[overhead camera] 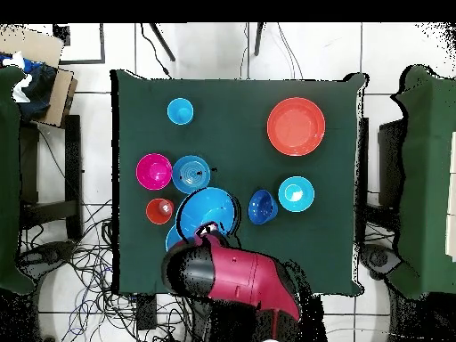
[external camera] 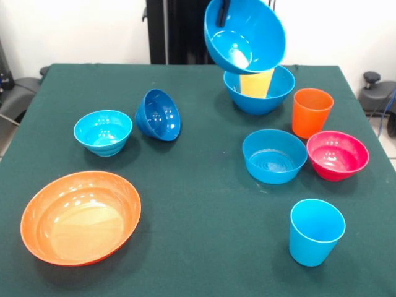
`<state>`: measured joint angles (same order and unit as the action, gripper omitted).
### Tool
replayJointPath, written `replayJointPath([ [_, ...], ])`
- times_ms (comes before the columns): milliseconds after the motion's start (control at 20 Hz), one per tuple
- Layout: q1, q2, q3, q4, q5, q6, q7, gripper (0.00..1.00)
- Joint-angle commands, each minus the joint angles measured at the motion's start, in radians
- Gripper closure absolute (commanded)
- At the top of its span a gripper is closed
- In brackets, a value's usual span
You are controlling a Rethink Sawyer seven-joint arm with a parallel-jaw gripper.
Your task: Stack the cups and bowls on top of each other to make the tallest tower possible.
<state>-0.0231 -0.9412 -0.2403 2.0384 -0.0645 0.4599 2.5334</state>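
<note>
My gripper (external camera: 221,11) is shut on the rim of a large blue bowl (external camera: 244,36), which hangs tilted in the air. Right under it, a second large blue bowl (external camera: 258,94) stands on the table with the yellow cup (external camera: 255,83) upright inside. The orange cup (external camera: 311,111) stands to the right of that bowl. Nearer the front are the light blue bowl (external camera: 274,156), the magenta bowl (external camera: 337,154) and the light blue cup (external camera: 316,231). From overhead, the held bowl (overhead camera: 207,211) covers most of the lower one.
On the green table (external camera: 204,204), a small dark blue bowl (external camera: 158,115) lies tipped on its side at centre left. A cyan bowl (external camera: 103,131) stands beside it. The wide orange bowl (external camera: 80,216) sits at the front left. The red arm (overhead camera: 236,276) reaches in overhead.
</note>
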Motion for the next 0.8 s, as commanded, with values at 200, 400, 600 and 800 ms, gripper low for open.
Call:
replayJointPath([
  [200, 0.030, -0.022, 0.108, 0.101, 0.060, 0.032, 0.080, 1.00],
  [400, 0.065, -0.033, 0.112, 0.114, 0.093, 0.046, 0.111, 1.00],
  [600, 0.080, -0.035, 0.114, 0.125, 0.123, 0.046, 0.110, 1.00],
  [800, 0.106, -0.027, 0.110, 0.132, 0.144, 0.029, 0.122, 1.00],
])
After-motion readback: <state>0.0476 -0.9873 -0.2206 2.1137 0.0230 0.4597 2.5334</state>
